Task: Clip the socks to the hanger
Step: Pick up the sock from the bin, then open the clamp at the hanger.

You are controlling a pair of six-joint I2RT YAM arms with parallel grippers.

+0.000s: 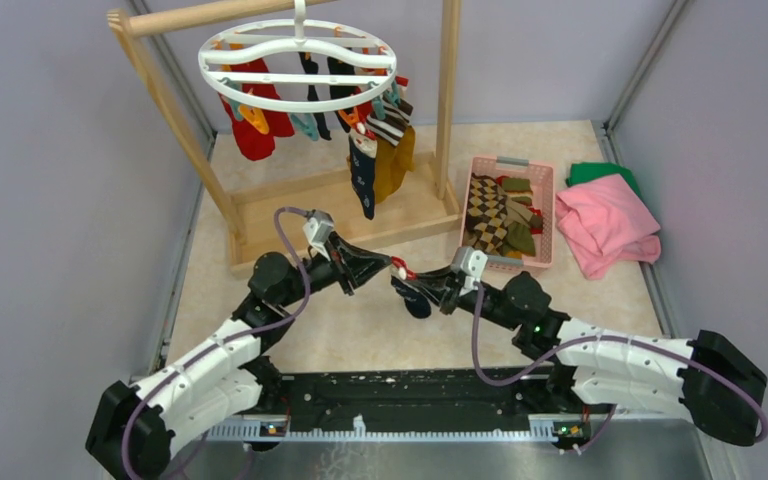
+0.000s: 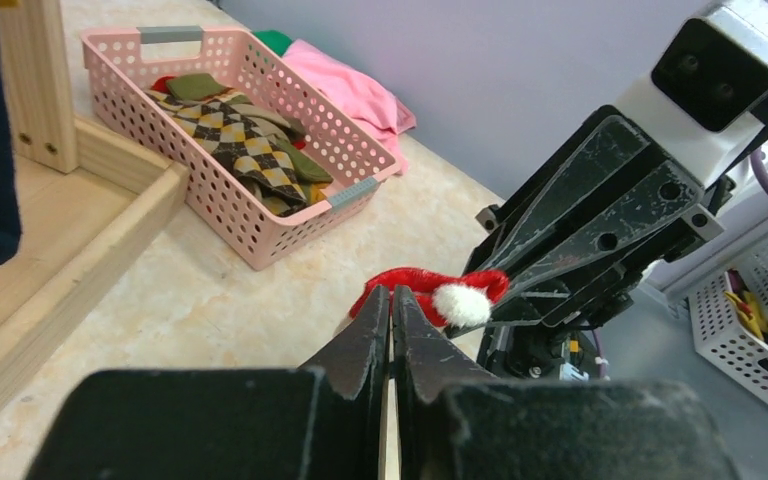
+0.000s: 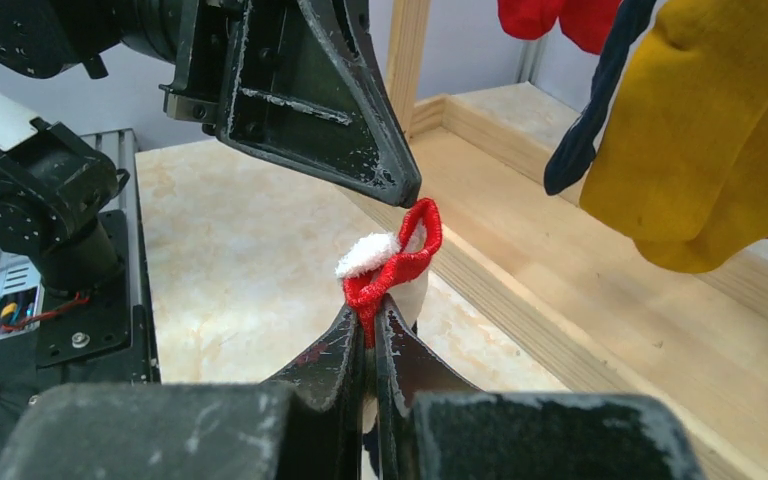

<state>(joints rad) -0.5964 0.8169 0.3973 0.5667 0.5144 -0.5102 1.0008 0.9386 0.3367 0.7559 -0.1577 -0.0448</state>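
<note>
Red cuff (image 3: 405, 262) pinched, right claw (image 3: 368, 316)

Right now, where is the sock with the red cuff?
The red-cuffed sock hangs mid-table in the top view, clamped in the right gripper, with the left gripper shut empty just at its cuff.

Probably robot lab cell: grey panel walls (image 1: 50, 150), metal-railed table (image 1: 360, 335).

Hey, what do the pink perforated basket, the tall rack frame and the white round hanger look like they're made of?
Pink perforated basket: moulded plastic, matte, judging by its uniform hole grid. Tall rack frame: pale unpainted wood, grain visible. White round hanger: probably smooth plastic, given its thin moulded wavy bars.
</note>
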